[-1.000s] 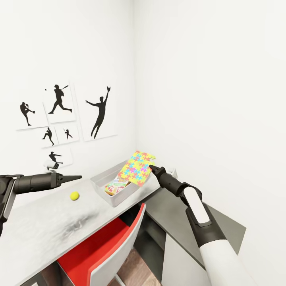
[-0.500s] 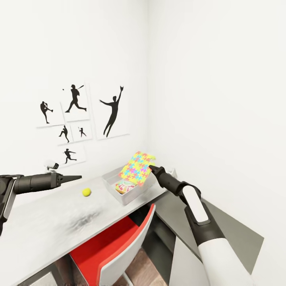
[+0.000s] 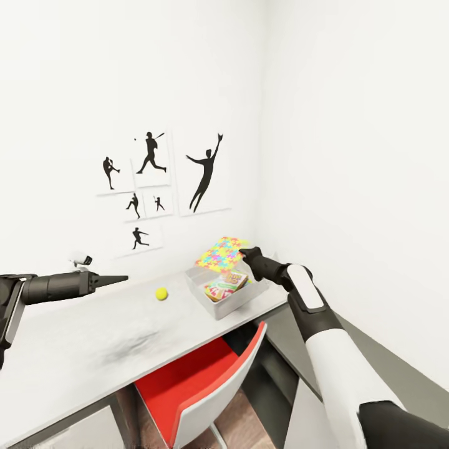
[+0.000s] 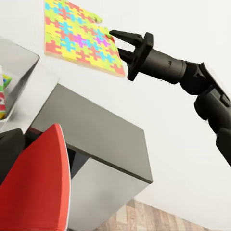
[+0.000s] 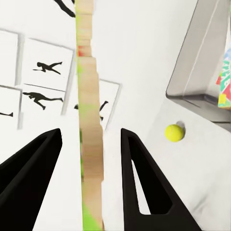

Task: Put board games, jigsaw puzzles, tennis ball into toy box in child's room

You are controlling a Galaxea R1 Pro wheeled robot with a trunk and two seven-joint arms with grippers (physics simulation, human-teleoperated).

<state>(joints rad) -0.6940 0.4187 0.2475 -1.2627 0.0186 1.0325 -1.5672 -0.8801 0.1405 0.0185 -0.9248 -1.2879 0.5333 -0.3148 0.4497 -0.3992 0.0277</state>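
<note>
My left pincer (image 3: pixel 118 278) is hovering over the table (image 3: pixel 93 343), its fingers wide open, holding nothing, well apart from the tennis ball (image 3: pixel 161 293) lying right of it on the table. Further right, my right pincer (image 3: pixel 248 252) is grasping the jigsaw puzzle (image 3: pixel 221 252) by its edge, holding it almost flat above the toy box (image 3: pixel 215 304). I judge the puzzle must go straight down. It is a thin board of yellow, pink, green and blue pieces. A board game (image 3: pixel 224 285) is already lying inside.

The right arm reaches forward, its right gripper (image 3: pixel 247 253) pinching the edge of the jigsaw puzzle (image 3: pixel 222 254), while the left gripper (image 3: pixel 118 279) points level, fingers wide apart.
</note>
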